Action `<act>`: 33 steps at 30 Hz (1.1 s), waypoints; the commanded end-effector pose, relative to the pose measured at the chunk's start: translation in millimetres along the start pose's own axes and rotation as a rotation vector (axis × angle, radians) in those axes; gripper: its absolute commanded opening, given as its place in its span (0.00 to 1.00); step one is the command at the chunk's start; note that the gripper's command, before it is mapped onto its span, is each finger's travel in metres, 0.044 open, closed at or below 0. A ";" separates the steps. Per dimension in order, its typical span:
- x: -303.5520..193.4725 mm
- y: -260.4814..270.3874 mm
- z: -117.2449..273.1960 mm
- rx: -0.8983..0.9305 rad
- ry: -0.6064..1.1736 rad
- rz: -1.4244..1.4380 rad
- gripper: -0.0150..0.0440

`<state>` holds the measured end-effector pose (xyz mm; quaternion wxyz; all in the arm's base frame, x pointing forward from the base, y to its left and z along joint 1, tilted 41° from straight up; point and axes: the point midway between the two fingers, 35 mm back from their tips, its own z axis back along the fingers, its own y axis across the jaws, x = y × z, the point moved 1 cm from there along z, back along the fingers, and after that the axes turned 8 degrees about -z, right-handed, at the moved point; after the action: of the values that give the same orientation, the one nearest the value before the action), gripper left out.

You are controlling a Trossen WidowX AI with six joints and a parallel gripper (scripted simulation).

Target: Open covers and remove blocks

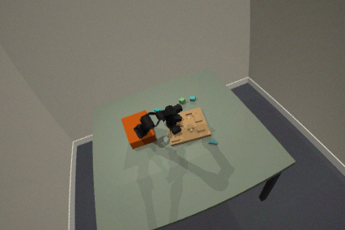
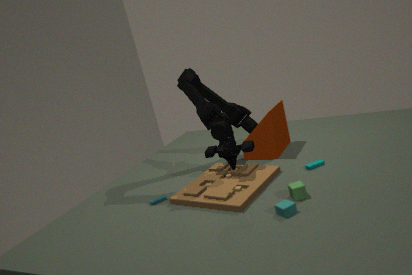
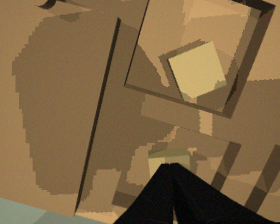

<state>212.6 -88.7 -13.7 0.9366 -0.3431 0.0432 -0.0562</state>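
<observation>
The wooden puzzle board point(image 1: 198, 111) point(image 2: 255, 181) point(image 3: 2, 150) lies flat, with raised cover plates and small pale yellow squares. My gripper point(image 2: 233, 168) point(image 3: 169, 171) is shut and empty, pointing down low over the board's half nearer the orange block. In the wrist view one yellow square point(image 3: 197, 71) sits inside a square outline ahead of the tips; another yellow square point(image 3: 155, 164) is partly hidden behind them. A green block point(image 1: 182, 100) point(image 2: 297, 191), a teal block point(image 1: 193, 99) point(image 2: 286, 208), a cyan bar point(image 1: 157, 110) point(image 2: 315, 165) and a teal bar point(image 1: 213, 142) point(image 2: 158, 200) rest on the table off the board.
A large orange block point(image 1: 136, 126) point(image 2: 274, 137) with a sloping top stands beside the board, near the arm's base. The arm hangs over part of the board and hides it in the top view. Shadows darken much of the board in the wrist view.
</observation>
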 end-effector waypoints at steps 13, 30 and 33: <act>-0.9 0.3 23.7 -0.001 0.004 0.003 0.48; -1.2 -0.3 50.0 0.000 0.001 -0.004 0.50; -1.2 -0.3 42.4 0.000 0.001 -0.004 0.50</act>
<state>220.0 -57.3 24.5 0.9373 -0.3408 0.0377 -0.0625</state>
